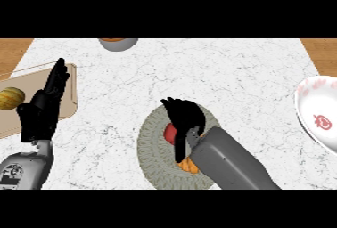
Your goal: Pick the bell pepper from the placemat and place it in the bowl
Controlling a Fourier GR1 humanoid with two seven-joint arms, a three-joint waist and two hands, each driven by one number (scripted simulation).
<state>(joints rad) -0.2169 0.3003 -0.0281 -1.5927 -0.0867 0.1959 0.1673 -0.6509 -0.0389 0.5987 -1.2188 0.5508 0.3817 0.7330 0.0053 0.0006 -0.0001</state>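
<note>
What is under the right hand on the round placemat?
A red bell pepper shows under the right hand, on the grey placemat. An orange item peeks out beside the forearm. The hand covers most of the pepper.

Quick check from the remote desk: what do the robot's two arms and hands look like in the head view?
Both forearms are smooth grey casings, rounded and boxy. The left forearm carries small dark markings near the wrist; the right forearm is plain. Each ends in a black hand, left hand and right hand, with slim jointed black fingers. No cables show.
</note>
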